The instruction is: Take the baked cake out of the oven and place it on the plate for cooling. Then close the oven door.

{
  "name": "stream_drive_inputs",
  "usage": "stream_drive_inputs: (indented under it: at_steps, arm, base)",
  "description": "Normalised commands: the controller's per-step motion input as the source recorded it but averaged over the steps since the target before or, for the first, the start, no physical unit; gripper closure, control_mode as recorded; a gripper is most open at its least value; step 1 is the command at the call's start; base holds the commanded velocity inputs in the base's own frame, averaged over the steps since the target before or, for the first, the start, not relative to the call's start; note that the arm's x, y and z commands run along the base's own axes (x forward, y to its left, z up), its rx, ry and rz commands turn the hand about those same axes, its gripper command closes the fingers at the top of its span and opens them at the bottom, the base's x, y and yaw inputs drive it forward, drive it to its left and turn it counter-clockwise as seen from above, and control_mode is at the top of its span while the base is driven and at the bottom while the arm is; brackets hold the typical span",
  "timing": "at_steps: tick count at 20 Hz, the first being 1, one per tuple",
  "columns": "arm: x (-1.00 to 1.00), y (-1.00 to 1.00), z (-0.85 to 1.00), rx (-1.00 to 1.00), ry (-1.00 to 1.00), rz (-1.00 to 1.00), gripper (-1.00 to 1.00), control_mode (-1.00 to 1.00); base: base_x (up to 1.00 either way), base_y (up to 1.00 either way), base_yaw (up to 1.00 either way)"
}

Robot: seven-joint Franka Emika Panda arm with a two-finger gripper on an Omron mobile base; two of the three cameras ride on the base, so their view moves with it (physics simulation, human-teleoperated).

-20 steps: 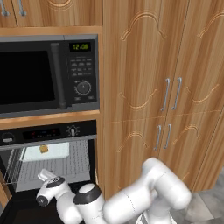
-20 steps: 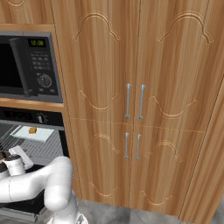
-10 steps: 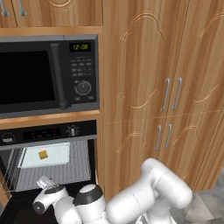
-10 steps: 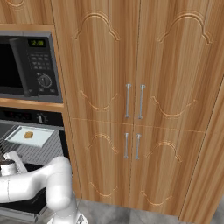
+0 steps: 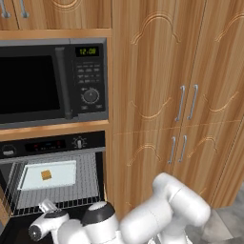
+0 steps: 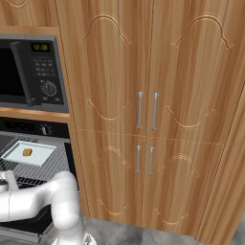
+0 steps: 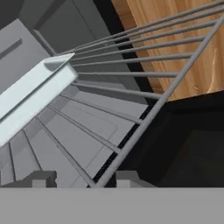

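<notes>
The oven [image 5: 52,145] stands open, its wire rack [image 5: 88,183] drawn partly out. On the rack lies a white tray [image 5: 64,174] carrying the small brown cake [image 5: 46,175], which also shows in the right base view [image 6: 27,152]. My gripper [image 7: 85,179] is open at the rack's front edge, low and in front of the tray. Its fingertips [image 7: 41,178] straddle the front rod [image 7: 166,94], with a gap on each side. The tray's near corner [image 7: 35,96] lies up and left of the fingers. The oven door [image 7: 188,148] hangs down, black, under the rack. The plate is out of view.
A black microwave [image 5: 47,81] with a green clock sits above the oven. Tall wooden cabinet doors [image 5: 186,105] with silver handles run along the right. My white arm [image 6: 43,198] reaches in from the right, in front of the oven.
My hand has drawn back and down, away from the oven. The rack with tray and cake has slid a little outward with it.
</notes>
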Motion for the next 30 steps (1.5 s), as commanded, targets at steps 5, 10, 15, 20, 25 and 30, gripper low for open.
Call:
stream_drive_inputs:
  at_steps: [5, 10, 15, 20, 25, 30]
  arm:
    - [-0.58, 0.3, -0.23, -0.23, 0.28, 0.02, 1.0, -1.0]
    - [-0.47, 0.28, -0.16, -0.19, 0.25, 0.03, 1.0, -1.0]
    - [-0.41, 0.17, 0.31, 0.0, 0.0, 0.0, 1.0, -1.0]
    - [-0.14, 0.03, 0.46, 0.0, 0.0, -0.01, 1.0, -1.0]
    - [0.1, 0.0, 0.55, 0.0, 0.0, -0.05, 1.0, -1.0]
    - [0.18, 0.03, 0.63, 0.01, 0.0, -0.1, 1.0, -1.0]
  base:
    - [0.0, 0.0, 0.0]
    - [0.0, 0.0, 0.0]
    - [0.0, 0.0, 0.0]
    - [0.0, 0.0, 0.0]
    - [0.0, 0.0, 0.0]
    - [0.0, 0.0, 0.0]
